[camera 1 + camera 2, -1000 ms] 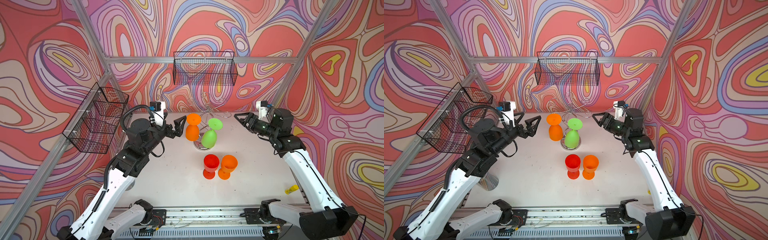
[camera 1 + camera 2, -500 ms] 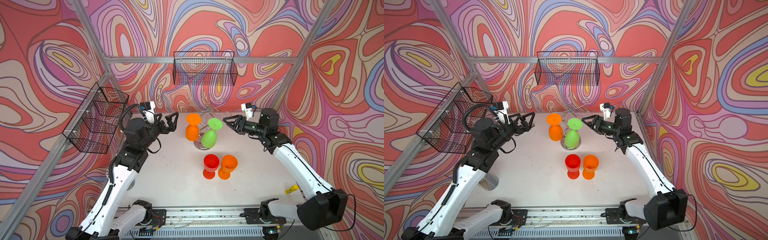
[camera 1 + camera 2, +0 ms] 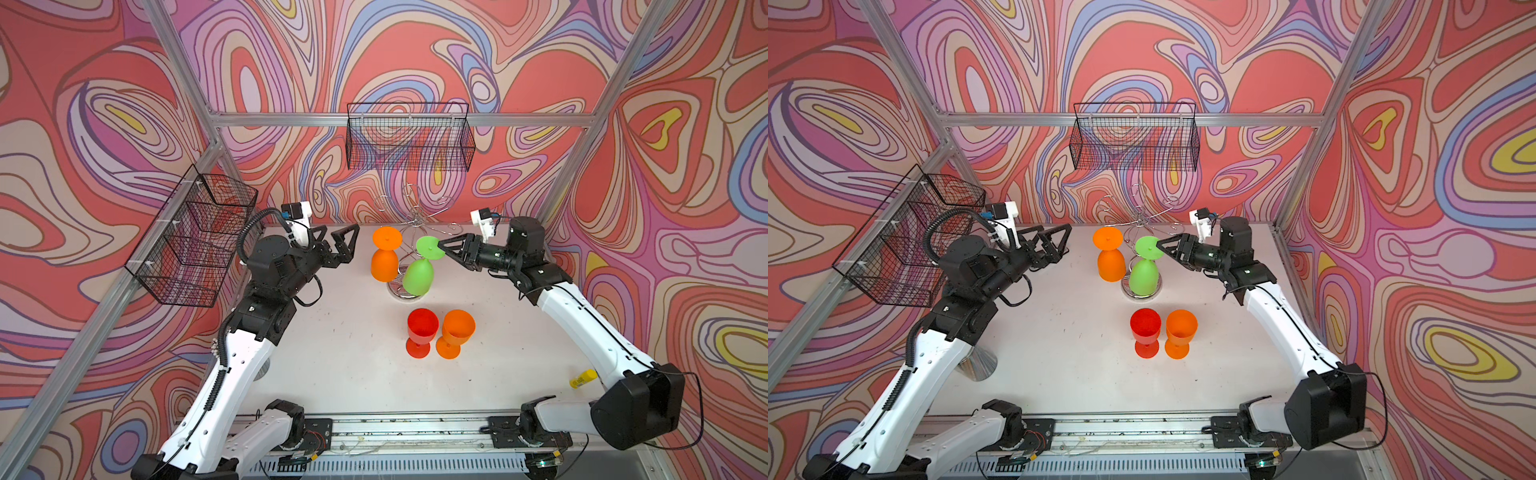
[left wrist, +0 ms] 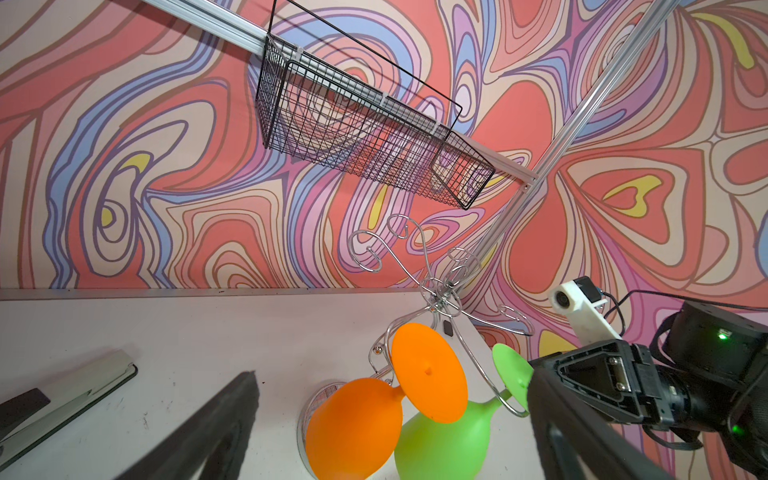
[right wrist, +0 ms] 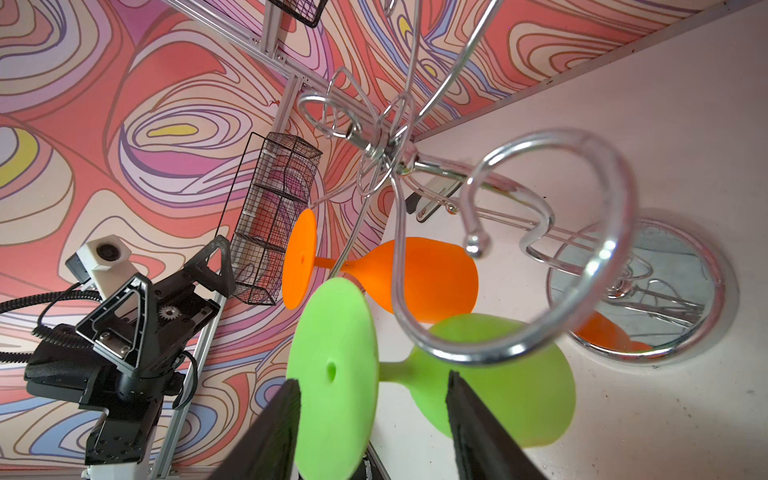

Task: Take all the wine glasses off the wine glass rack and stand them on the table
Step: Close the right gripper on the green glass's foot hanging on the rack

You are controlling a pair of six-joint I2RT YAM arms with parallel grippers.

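Jaws of my right gripper point(image 5: 370, 384) stand apart, nothing clamped yet: one finger outside the foot disc of the green wine glass point(image 3: 419, 276), one on the stem side. Glass hangs upside down, tilted, on the wine glass rack point(image 5: 384, 147), beside an orange glass point(image 3: 384, 264). My left gripper point(image 3: 345, 243): spread wide, empty, apart from rack.
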